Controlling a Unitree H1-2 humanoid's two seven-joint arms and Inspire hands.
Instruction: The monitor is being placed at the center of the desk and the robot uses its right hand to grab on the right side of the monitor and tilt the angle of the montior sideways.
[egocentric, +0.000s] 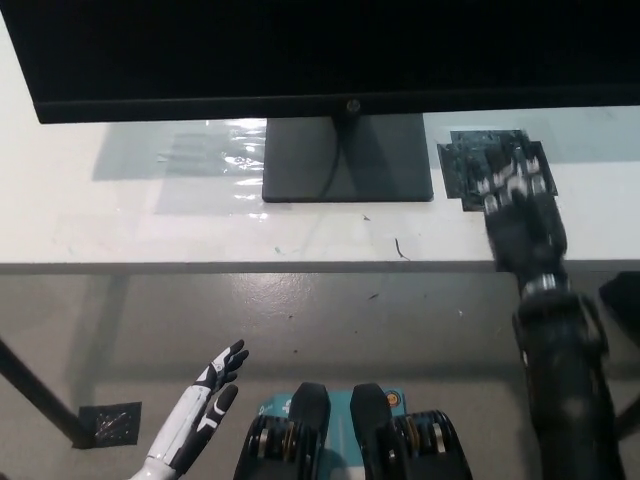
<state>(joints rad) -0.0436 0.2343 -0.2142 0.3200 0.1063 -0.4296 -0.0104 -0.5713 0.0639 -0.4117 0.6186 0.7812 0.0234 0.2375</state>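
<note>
Black fills the top of the head view: the monitor (330, 50) sits on the white desk (150, 225), its lower bezel running nearly the full width, logo at the middle. Under it the dark square stand base (348, 158) rests flat on the desk, with a thin cable (325, 175) trailing down across it. Just left of the base, a patch of clear plastic film (200, 160) catches the light.

Now to the right hand (515, 195): it hovers over the desk to the right of the stand base, below the monitor's lower edge and apart from it, holding nothing. Its fingers point up toward the screen, lying side by side with small gaps between them (the pale knuckle marks show them as separate). The fingertips overlap a dark mat (490, 160) lying on the desk, though whether they touch it cannot be told. The black forearm runs down to the bottom right corner.

Down at lower left, the white left hand (205, 405) rests over the grey floor (330, 310), well short of the desk, fingers extended and slightly spread, empty.
</note>
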